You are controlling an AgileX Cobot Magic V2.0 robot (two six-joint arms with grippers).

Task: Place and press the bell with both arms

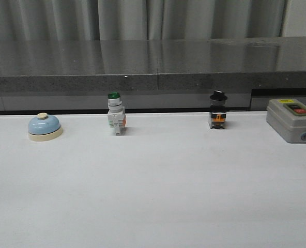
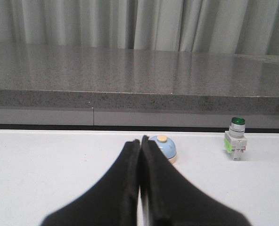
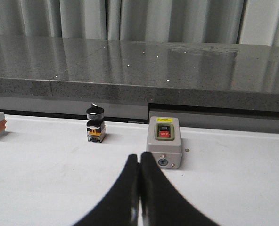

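Note:
The bell [image 1: 44, 126], a light-blue dome on a cream base with a cream button, stands at the far left of the white table near its back edge. In the left wrist view the bell [image 2: 165, 148] shows just beyond my left gripper [image 2: 139, 140], partly hidden by one finger; the black fingers are pressed together with nothing between them. My right gripper [image 3: 139, 157] is shut too and empty, well short of the grey box. Neither arm appears in the front view.
A green-capped white push-button switch [image 1: 115, 113] stands at the back centre-left, a black knob switch [image 1: 218, 109] at centre-right, and a grey box with a red button [image 1: 292, 119] at the far right. A dark stone ledge [image 1: 153, 64] runs behind the table.

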